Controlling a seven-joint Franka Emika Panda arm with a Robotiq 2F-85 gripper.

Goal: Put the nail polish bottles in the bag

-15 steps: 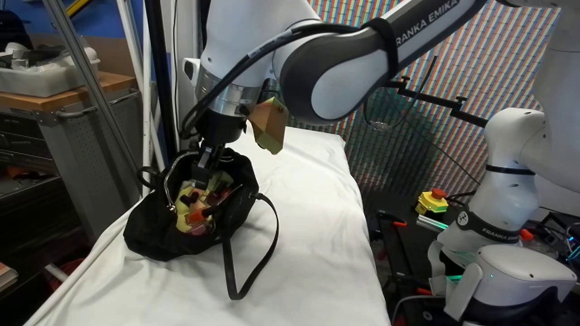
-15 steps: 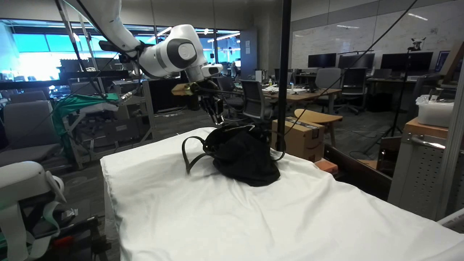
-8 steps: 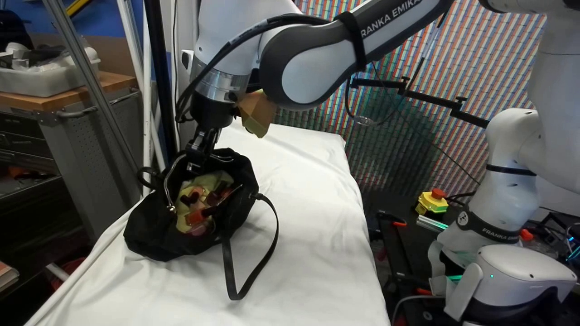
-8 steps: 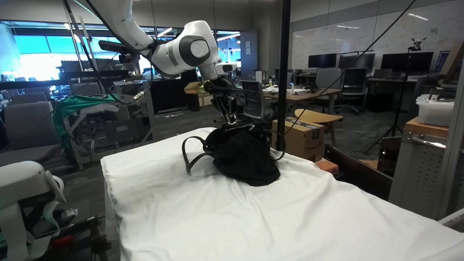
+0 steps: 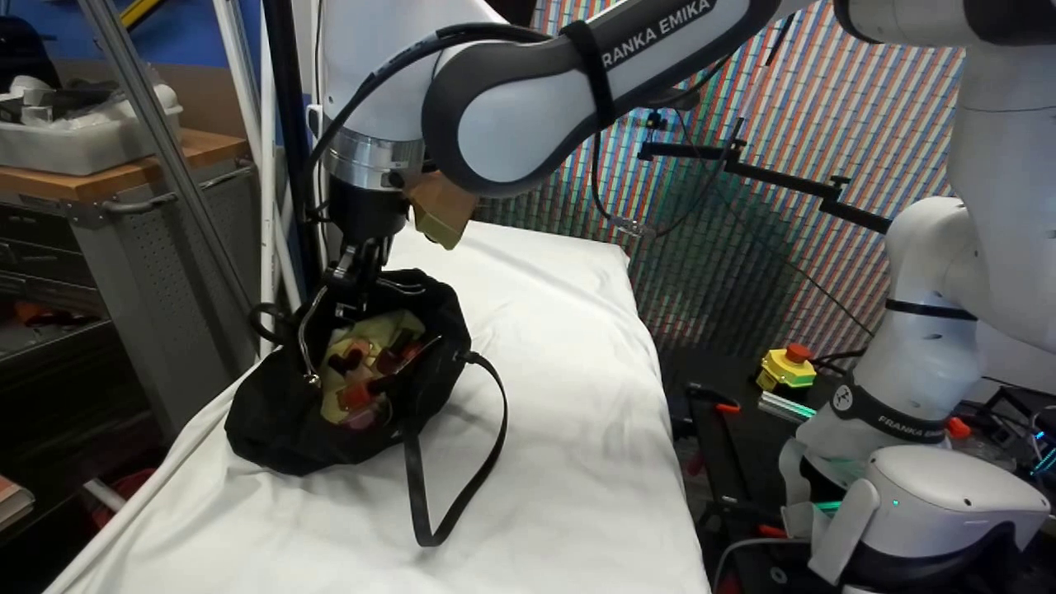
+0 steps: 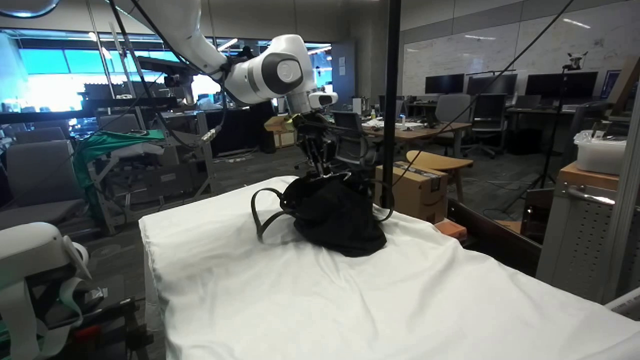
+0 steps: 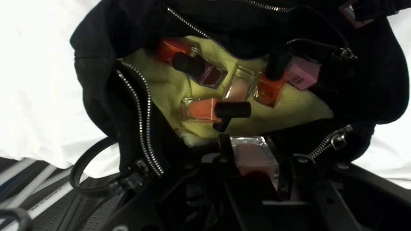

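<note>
Nail polish bottles [image 5: 356,396]: six lie on the yellow-green lining [image 7: 285,117] of the black bag [image 6: 340,217]. By the wrist view: one red bottle [image 7: 171,50], upper left corner of the lining; one plum bottle [image 7: 205,72], black cap overlapping the red; one peach bottle [image 7: 238,86], middle; one orange bottle [image 7: 202,109], black cap, lower edge; one deep-orange bottle [image 7: 269,90], black cap, and one pink bottle [image 7: 304,72], right side.

Gripper [image 7: 249,145], one: fingers narrowed about a mauve bottle [image 7: 255,157], dark cap, at the bag's open mouth; whether below the rim, cannot tell.

Bag: rests on white cloth [image 5: 569,429], near the surface's left edge in an exterior view; one strap [image 5: 417,487] loops out.

Beyond that edge: black post [image 6: 391,90]; cardboard box [image 6: 420,192].
</note>
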